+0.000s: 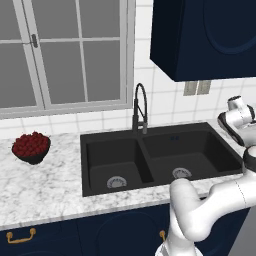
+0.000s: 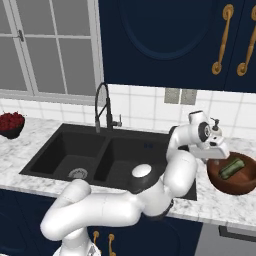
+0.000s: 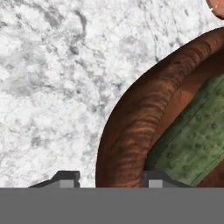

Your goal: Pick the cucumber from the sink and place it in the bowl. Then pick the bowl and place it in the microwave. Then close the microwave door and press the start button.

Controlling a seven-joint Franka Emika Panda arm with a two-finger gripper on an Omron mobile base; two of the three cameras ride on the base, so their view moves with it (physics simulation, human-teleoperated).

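Observation:
The reddish-brown bowl (image 2: 239, 186) stands on the marble counter right of the black sink (image 2: 60, 131). The cucumber (image 2: 231, 168) lies inside the bowl. My gripper (image 2: 216, 160) hangs over the bowl's left rim. In the hand view the gripper (image 3: 111, 177) straddles the thick wall of the bowl (image 3: 131, 131). One fingertip (image 3: 65, 177) is outside over the marble, a small gap from the wall. The other is inside, beside the cucumber (image 3: 197, 140). The jaws are partly drawn in and still open. Both basins of the sink (image 1: 100, 150) hold nothing. The microwave is out of view.
A small dark bowl of red berries (image 1: 31, 147) sits on the counter left of the sink. The black arched faucet (image 1: 140, 107) rises behind the basins. Navy wall cabinets (image 1: 200, 35) hang overhead. An orange-brown object (image 3: 217, 6) shows just beyond the bowl.

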